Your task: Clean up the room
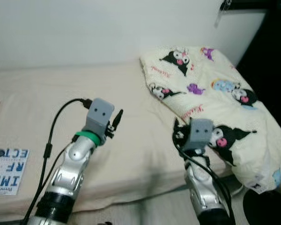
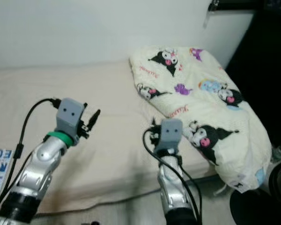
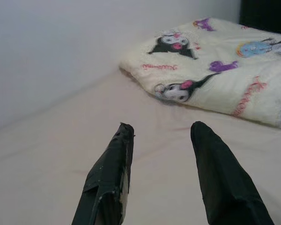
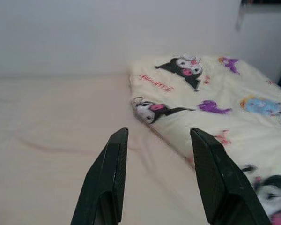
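Bed (image 1: 145,154): beige sheet, lightly creased, running the width of the head views and butting a plain white wall (image 1: 84,28) at 12 o'clock. Front edge of the mattress drops away at 6 o'clock.

Blanket (image 1: 210,98): cream, folded into a thick pad, printed with black-and-white cartoon figures, purple and blue ones, and red script. Lies on the bed from 1 o'clock down to 4 o'clock, its near corner hanging over the mattress edge.

Paper (image 1: 7,171): white sheet with large blue letters, flat on the bed at 8 o'clock, cut off by the edge of the picture.

Dark area: black surface beyond the blanket at 2 to 3 o'clock; a round dark object (image 1: 267,208) at 5 o'clock, too dim to identify.

Left tool (image 3: 159,136): raised over the middle of the sheet at 7 o'clock, green band at the wrist, black cable looping off behind. Fingers (image 3: 107,183) spread well apart, holding nothing, touching nothing.

Right tool (image 4: 157,138): raised at 5 o'clock, just beside the blanket's near long edge. Fingers (image 4: 215,183) spread wide, holding nothing; the gap frames sheet and blanket edge.
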